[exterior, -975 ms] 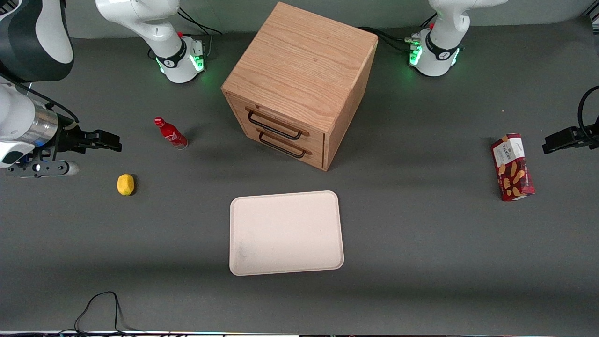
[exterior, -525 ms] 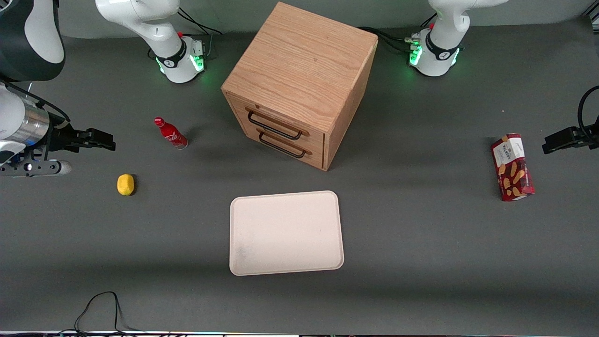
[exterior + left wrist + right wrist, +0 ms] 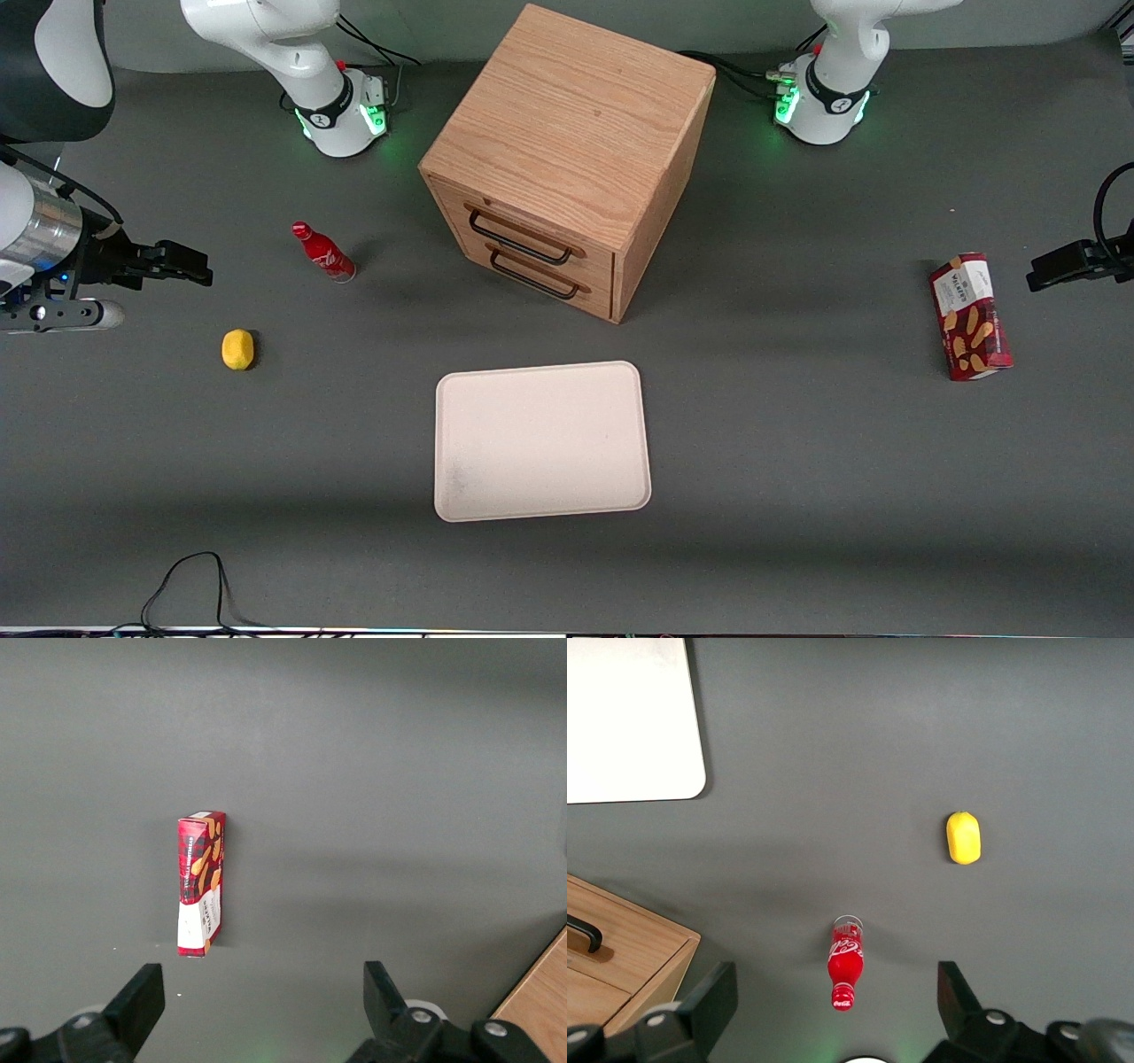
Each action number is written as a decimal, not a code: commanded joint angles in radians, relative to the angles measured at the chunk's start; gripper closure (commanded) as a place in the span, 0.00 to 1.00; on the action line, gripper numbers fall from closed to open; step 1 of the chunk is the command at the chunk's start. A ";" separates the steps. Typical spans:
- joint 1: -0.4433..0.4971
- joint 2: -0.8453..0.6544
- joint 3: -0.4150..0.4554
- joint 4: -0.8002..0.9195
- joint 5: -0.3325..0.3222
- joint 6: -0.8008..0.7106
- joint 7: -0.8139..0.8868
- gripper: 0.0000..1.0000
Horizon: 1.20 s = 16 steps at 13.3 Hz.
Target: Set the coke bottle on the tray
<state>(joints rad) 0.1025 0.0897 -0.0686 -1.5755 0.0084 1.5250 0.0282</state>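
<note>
- Dark grey table w/ wood drawer cabinet mid-table.
- Gripper hangs above table at working arm's end, fingers spread wide, holding nothing.
- Bottle upright on table, between gripper & cabinet, apart from both.
- Tray bare, in front of cabinet, nearer camera.
- Lemon near bottle.

Our working arm has glossy white and black shells, a silver metal wrist ring with a thin black cable, a white base ringed in black with a green glow, and a black two-fingered hand with silver screws.
</note>
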 commanded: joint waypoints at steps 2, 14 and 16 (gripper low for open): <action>0.009 0.018 -0.008 0.031 0.002 -0.022 0.033 0.00; 0.045 0.002 0.030 0.042 0.013 -0.136 0.142 0.00; 0.045 -0.040 0.043 0.016 0.019 -0.167 0.144 0.00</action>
<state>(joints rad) 0.1399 0.0909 -0.0352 -1.5495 0.0102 1.3985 0.1351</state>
